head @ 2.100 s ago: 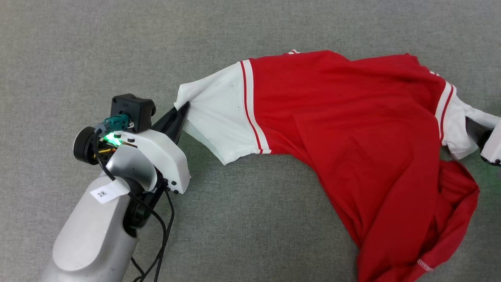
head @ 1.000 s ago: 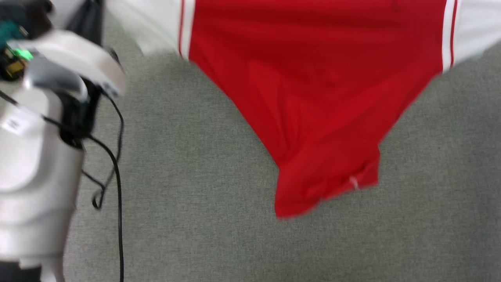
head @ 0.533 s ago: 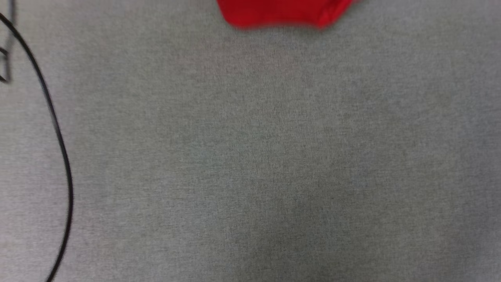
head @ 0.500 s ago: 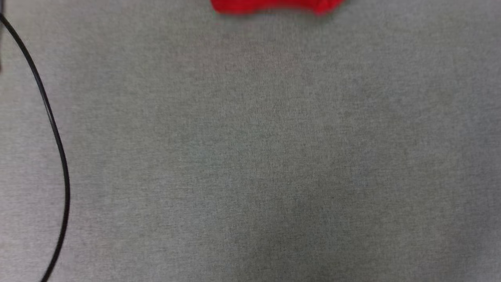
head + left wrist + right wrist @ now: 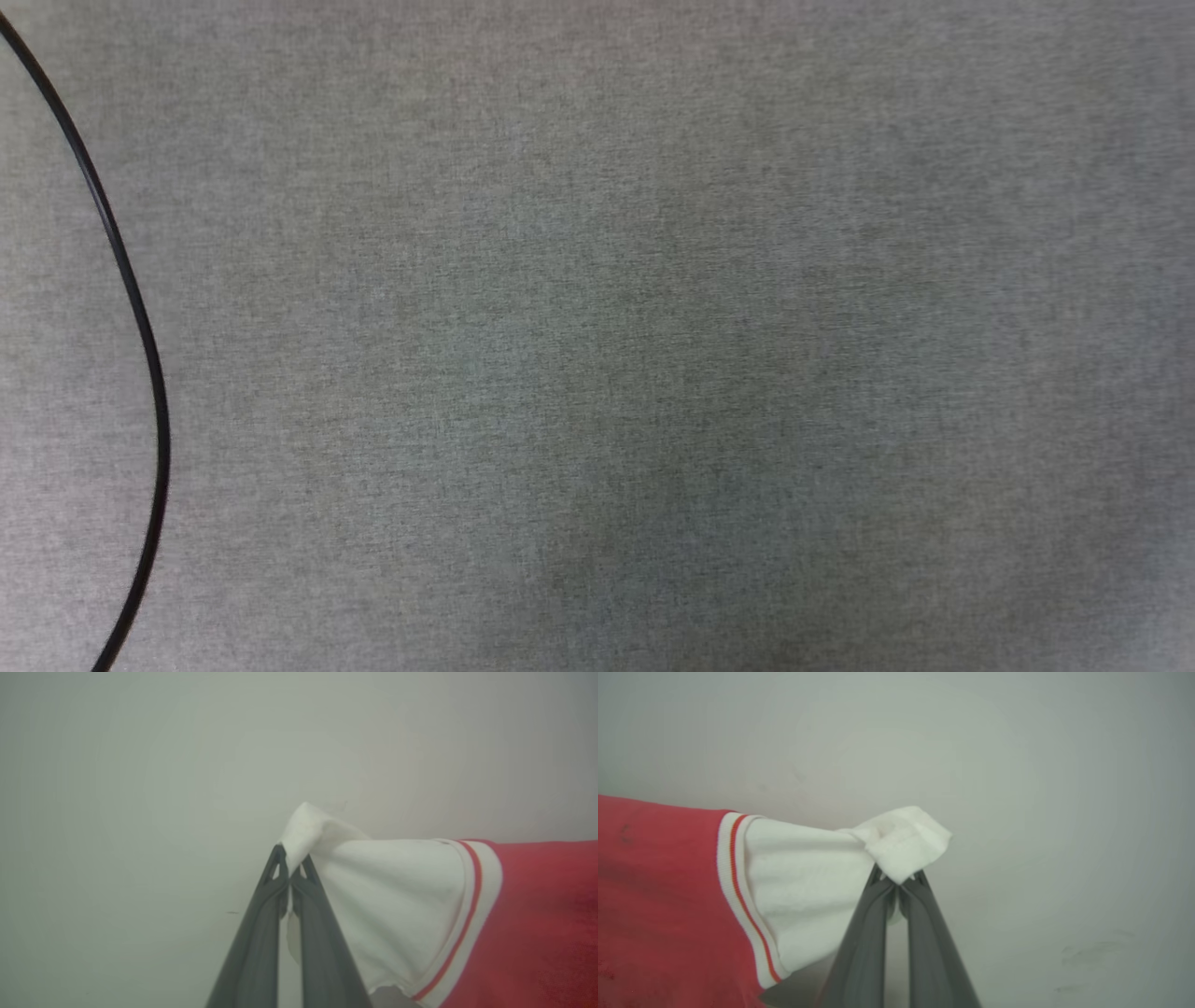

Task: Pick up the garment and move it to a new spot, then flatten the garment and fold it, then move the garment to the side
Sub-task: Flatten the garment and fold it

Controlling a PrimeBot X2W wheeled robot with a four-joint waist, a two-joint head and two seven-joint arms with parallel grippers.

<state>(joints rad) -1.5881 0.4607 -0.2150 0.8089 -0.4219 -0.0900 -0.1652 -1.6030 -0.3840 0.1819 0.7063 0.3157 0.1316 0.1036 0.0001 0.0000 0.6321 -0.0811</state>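
Against a pale backdrop [image 5: 140, 765] your left tool [image 5: 290, 864] and right tool [image 5: 899, 877] each pinch a white sleeve tip of the garment [image 5: 537, 924], which stretches between them, long axis tool to tool

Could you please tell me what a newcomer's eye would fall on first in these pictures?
The red jersey shirt with short white sleeves stands out most. In the left wrist view the left claw is shut on the tip of one sleeve, and in the right wrist view the right claw pinches the bunched end of the other. In the head view, a thin black cable curves down the left side over the grey carpet-like floor.
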